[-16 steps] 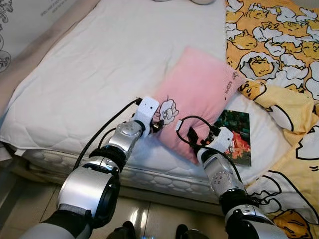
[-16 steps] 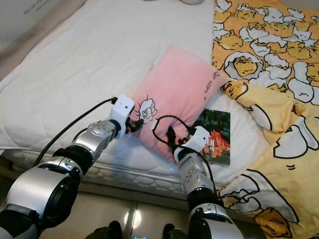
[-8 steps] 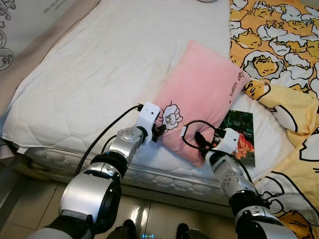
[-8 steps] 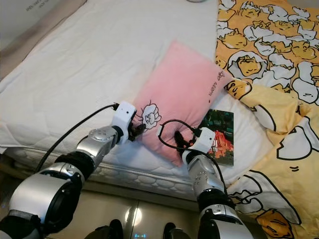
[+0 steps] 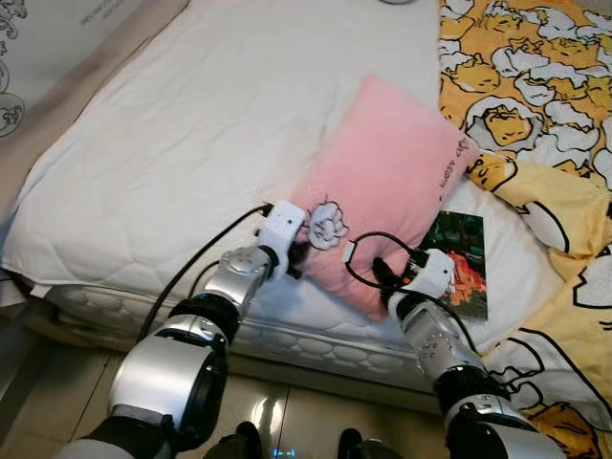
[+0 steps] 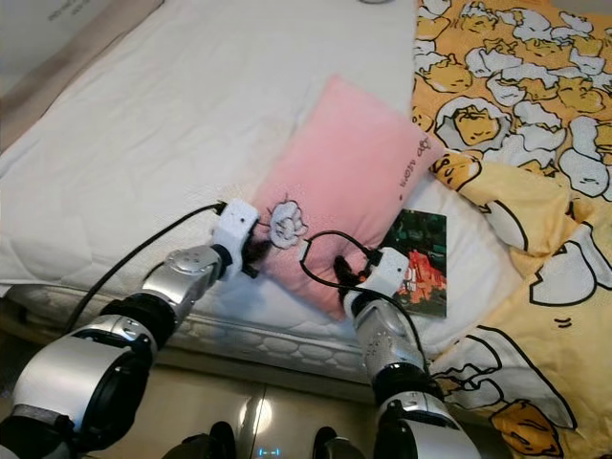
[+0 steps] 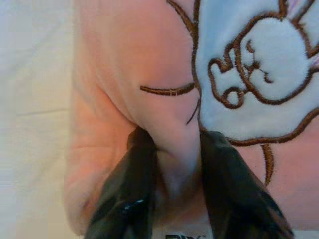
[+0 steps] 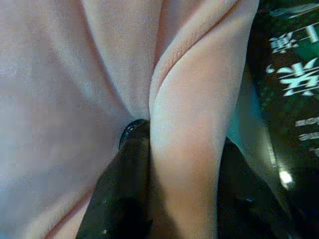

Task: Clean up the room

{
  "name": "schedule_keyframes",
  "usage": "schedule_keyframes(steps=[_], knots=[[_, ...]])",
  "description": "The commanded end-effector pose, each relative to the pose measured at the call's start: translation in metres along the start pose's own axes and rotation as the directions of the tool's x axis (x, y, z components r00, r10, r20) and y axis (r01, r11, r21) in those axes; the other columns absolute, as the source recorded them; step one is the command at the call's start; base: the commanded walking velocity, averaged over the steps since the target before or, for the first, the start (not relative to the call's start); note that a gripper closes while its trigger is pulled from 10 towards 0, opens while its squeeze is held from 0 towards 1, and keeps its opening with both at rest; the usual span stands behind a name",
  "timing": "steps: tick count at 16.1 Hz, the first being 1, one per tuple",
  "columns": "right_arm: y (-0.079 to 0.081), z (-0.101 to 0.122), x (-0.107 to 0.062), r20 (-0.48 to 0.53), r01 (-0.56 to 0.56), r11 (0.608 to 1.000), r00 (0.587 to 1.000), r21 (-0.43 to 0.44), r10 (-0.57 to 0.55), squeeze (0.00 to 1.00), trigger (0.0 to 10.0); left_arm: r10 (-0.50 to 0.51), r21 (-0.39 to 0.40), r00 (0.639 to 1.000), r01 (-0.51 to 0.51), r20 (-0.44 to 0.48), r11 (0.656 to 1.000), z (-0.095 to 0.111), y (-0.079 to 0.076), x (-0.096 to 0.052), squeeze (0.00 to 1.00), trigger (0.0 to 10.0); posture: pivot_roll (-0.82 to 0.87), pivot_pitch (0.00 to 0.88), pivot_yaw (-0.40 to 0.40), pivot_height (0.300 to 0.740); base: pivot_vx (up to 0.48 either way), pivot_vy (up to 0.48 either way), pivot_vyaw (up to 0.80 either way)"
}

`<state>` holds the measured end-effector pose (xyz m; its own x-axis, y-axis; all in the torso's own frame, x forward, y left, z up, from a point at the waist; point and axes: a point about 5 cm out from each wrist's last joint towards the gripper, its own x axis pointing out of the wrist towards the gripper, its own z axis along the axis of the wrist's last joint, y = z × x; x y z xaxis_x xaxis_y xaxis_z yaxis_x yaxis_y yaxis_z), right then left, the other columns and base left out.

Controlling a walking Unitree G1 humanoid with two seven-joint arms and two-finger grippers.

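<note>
A pink pillow (image 5: 382, 182) with an embroidered white bunny patch (image 5: 325, 223) lies on the white mattress (image 5: 191, 143) near its front edge. My left gripper (image 5: 295, 256) is shut on a fold at the pillow's near left corner; its black fingers (image 7: 130, 184) pinch pink fabric just under the bunny (image 7: 259, 64). At the pillow's near right edge my right gripper (image 5: 384, 277) is shut on another fold, with one finger (image 8: 127, 189) pressed into the cloth. Beside that hand lies a dark green and red book (image 5: 459, 263).
A yellow blanket (image 5: 535, 105) printed with cartoon faces covers the right side of the bed and hangs over its front corner. A beige headboard or wall panel (image 5: 57, 105) runs along the left. Glossy tiled floor (image 5: 277, 416) lies below the bed's edge.
The pillow's near end has been drawn slightly toward the bed's edge, and both grippers have pulled back a little with it. The bunny patch sits a bit lower.
</note>
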<state>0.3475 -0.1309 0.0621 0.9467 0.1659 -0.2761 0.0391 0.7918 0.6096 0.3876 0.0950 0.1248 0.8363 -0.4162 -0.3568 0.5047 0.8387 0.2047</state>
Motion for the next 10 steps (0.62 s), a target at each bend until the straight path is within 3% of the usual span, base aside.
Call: schedule_keyframes(steps=[1,4,5,8,10], knots=[[-0.005,-0.019,-0.004,-0.078,0.023,0.999,0.997,0.029,-0.020,0.00,0.0,0.004,-0.012,0.999,-0.004,-0.045,1.000,-0.011,-0.002,-0.001,0.00,0.0,-0.01,0.218,-0.022,0.740,0.000,0.000,0.00],[-0.005,-0.023,-0.004,-0.093,0.004,1.000,0.996,0.028,-0.002,0.00,0.0,-0.016,-0.064,1.000,0.015,-0.014,0.998,-0.017,-0.007,-0.001,0.00,0.0,0.02,0.165,-0.026,0.740,0.000,0.000,0.00],[-0.007,-0.020,-0.004,-0.090,-0.014,1.000,0.996,0.005,0.015,0.00,0.0,-0.017,-0.171,1.000,0.020,0.019,0.985,-0.018,-0.009,-0.001,0.00,0.0,0.05,0.131,-0.039,0.740,0.000,0.000,0.00],[-0.022,0.007,-0.006,-0.023,-0.005,0.996,1.000,-0.094,0.003,0.00,0.0,-0.014,-0.236,0.992,0.044,0.127,0.971,-0.007,-0.007,-0.002,0.00,0.0,0.07,0.033,-0.032,0.740,0.000,0.000,0.00],[-0.020,0.048,-0.004,0.093,-0.022,0.976,0.995,-0.218,0.043,0.00,0.0,0.004,-0.224,0.968,0.054,0.250,0.973,0.017,0.005,-0.005,0.00,0.0,0.08,0.000,-0.012,0.740,0.000,0.000,0.00]])
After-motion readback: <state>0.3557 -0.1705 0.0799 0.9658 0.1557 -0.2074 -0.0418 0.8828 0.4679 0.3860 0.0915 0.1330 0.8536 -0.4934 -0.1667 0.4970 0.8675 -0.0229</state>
